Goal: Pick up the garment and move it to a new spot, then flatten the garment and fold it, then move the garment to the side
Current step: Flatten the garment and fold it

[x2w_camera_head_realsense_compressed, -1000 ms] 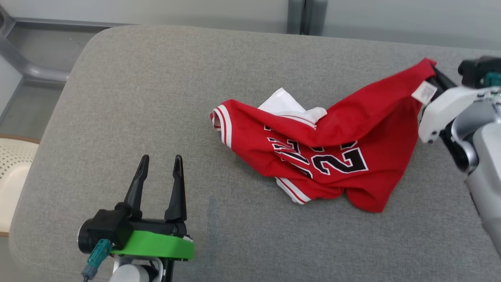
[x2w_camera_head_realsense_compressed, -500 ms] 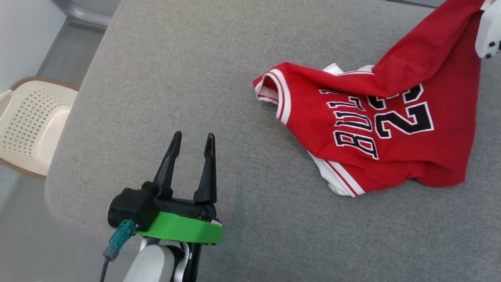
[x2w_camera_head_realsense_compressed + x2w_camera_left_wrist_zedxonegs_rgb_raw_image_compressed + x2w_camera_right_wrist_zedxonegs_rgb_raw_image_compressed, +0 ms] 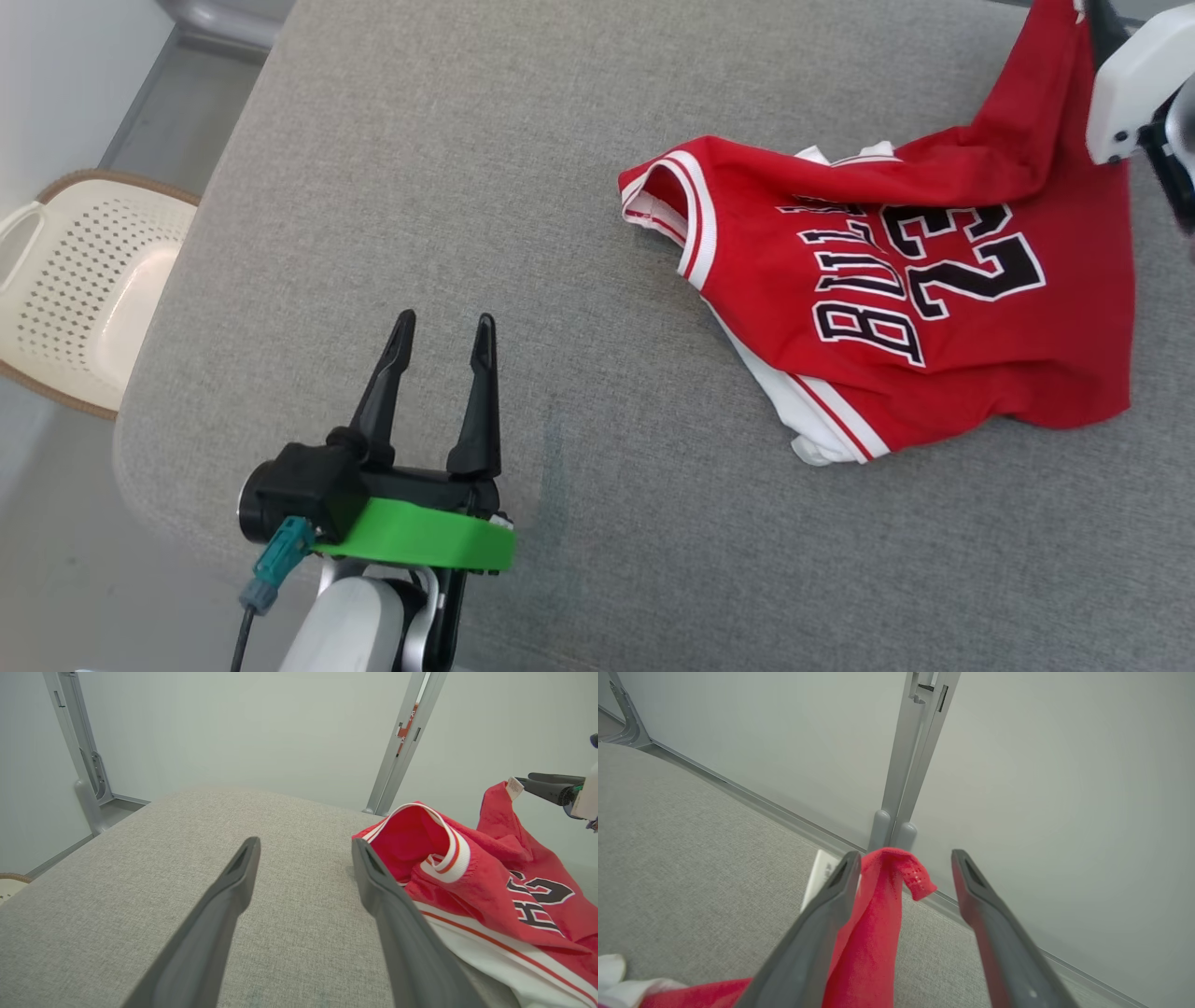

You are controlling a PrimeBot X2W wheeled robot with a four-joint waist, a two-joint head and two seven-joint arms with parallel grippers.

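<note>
Pale grey walls and a grey metal post (image 3: pixel 910 742) stand behind a wide bench (image 3: pixel 560 187) padded in grey woven cloth. A cream perforated plastic basket (image 3: pixel 84 280) sits on the floor off the bench's left edge.

A red basketball jersey with white trim and black lettering (image 3: pixel 934 308) lies crumpled on the right half of the bench, print facing up. One fold lies across its upper part, and white fabric shows along its lower edge. Its far right corner, with a white label (image 3: pixel 514 786), rises off the bench in a peak.

The right gripper (image 3: pixel 906 855) has its jaws wide apart. The raised corner stands between the fingers and leans on one of them, unclamped. The left gripper (image 3: pixel 444 320) hovers over bare cloth at the lower left, jaws wide and holding nothing, well apart from the jersey in the head view.

The jersey seems to be at its new spot, so flattening looks like the step in hand. To do it well, the right gripper should probably lift clear along its own fingers so the corner slides off without dragging. Each gripper could then pinch an opposite edge and draw outward, low over the bench, to clear the top fold.
</note>
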